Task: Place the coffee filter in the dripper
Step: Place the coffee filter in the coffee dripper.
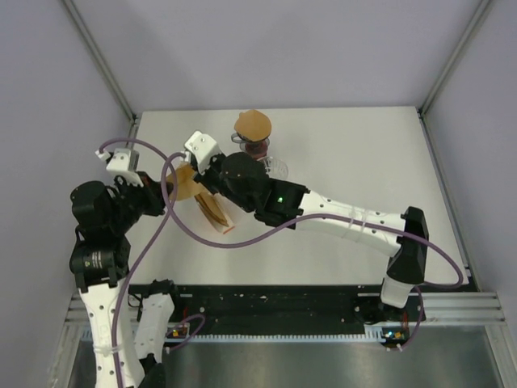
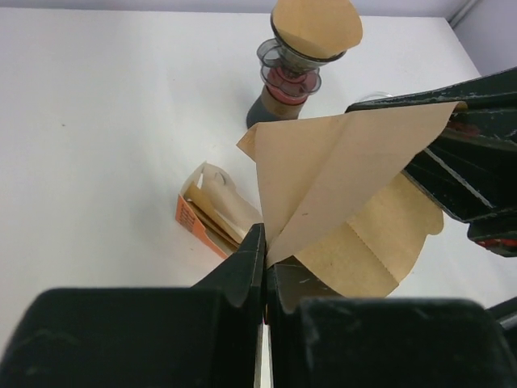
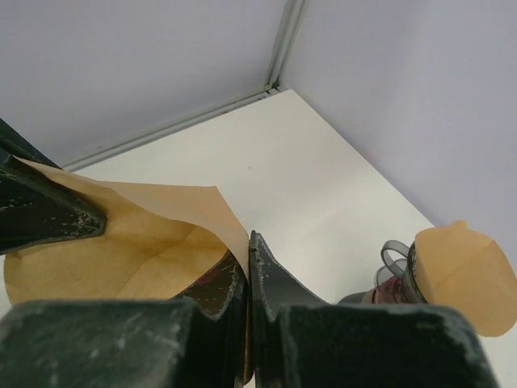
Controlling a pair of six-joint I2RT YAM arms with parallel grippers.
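A brown paper coffee filter is held above the table between both grippers. My left gripper is shut on its lower corner, and the filter fans out to the right. My right gripper is shut on the filter's other edge. In the top view the left gripper and right gripper meet at the filter. The dark dripper stands upright at the back centre, with another brown filter sitting in its top. The dripper also shows in the left wrist view and the right wrist view.
An orange pack of filters lies open on the table just under the held filter, also in the left wrist view. A clear glass vessel stands right of the dripper. Walls close in the table's back and sides.
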